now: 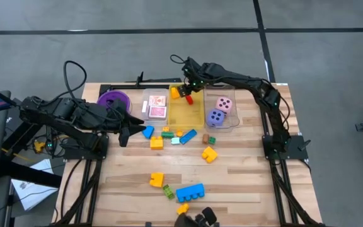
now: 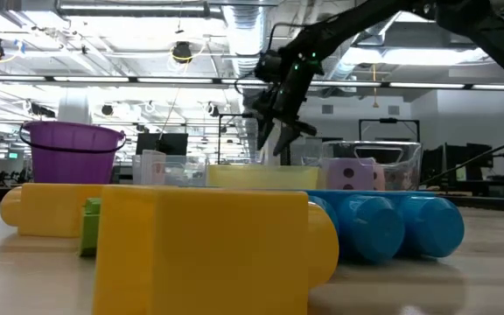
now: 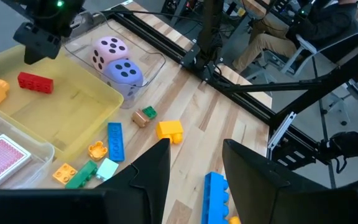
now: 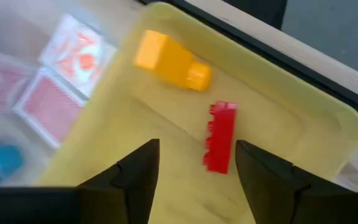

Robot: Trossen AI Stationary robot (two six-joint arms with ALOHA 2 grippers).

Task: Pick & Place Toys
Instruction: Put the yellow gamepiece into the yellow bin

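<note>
Right wrist view showed the right gripper point(image 4: 191, 163) with fingers apart and empty above the yellow bin point(image 4: 303, 118), where a red block point(image 4: 220, 137) lay beside an orange block point(image 4: 171, 61). Off by the purple bowl point(image 1: 113, 99), the left gripper point(image 1: 135, 126) hovered parted, holding nothing.

Pale planked wood table point(image 1: 244, 183); glossy plastic red block point(image 4: 220, 137); translucent yellow bin point(image 3: 73, 118)

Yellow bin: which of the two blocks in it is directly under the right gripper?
The red block. It lies just ahead of the open right gripper in the yellow bin; the orange block sits farther off.
</note>
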